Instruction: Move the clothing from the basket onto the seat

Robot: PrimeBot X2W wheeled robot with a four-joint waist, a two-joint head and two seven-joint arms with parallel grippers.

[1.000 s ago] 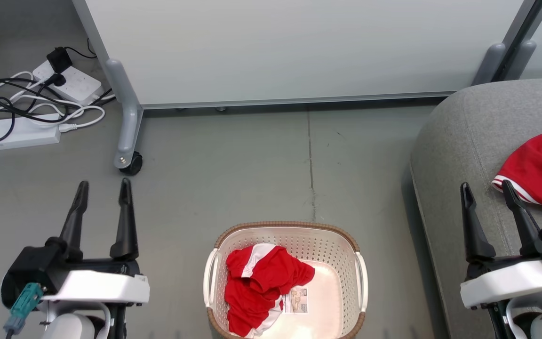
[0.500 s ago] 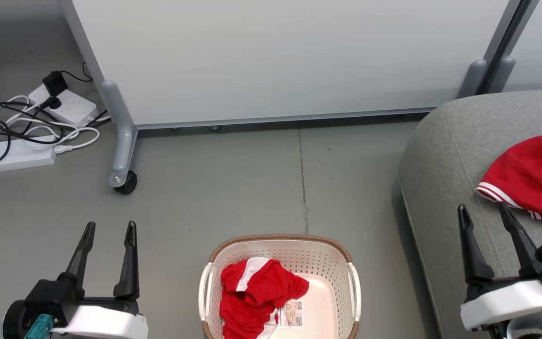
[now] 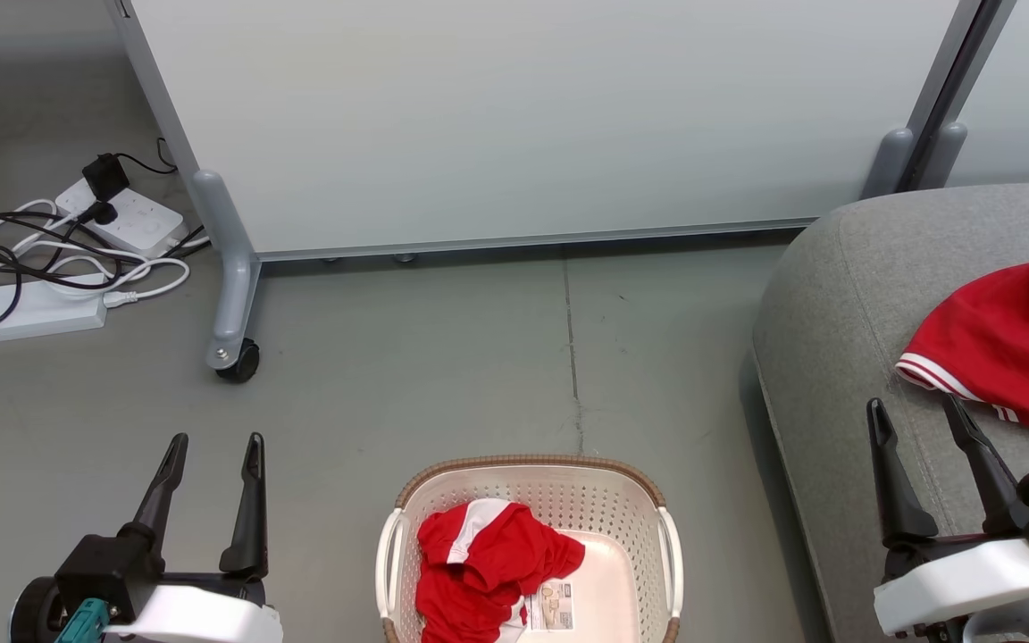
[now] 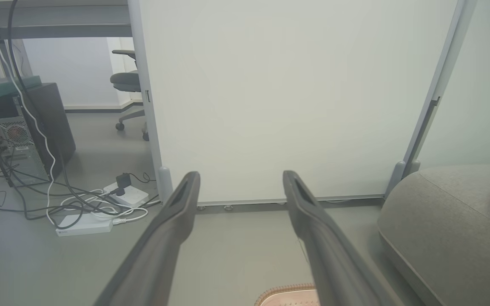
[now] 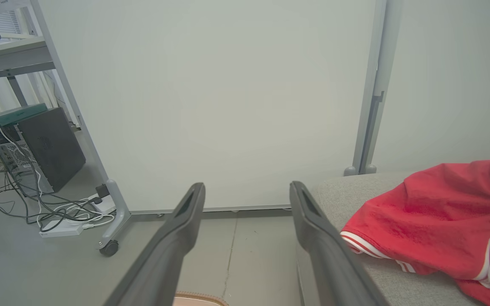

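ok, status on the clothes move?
Left gripper and right gripper open, empty. One garment on sofa, second garment in basket. Cables on floor, well left of basket.

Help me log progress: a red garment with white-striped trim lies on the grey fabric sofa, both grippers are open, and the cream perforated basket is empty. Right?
No. The head view shows the cream perforated basket holding a crumpled red-and-white garment. Otherwise yes: the other red garment lies on the grey fabric sofa, and the left gripper and right gripper are open.
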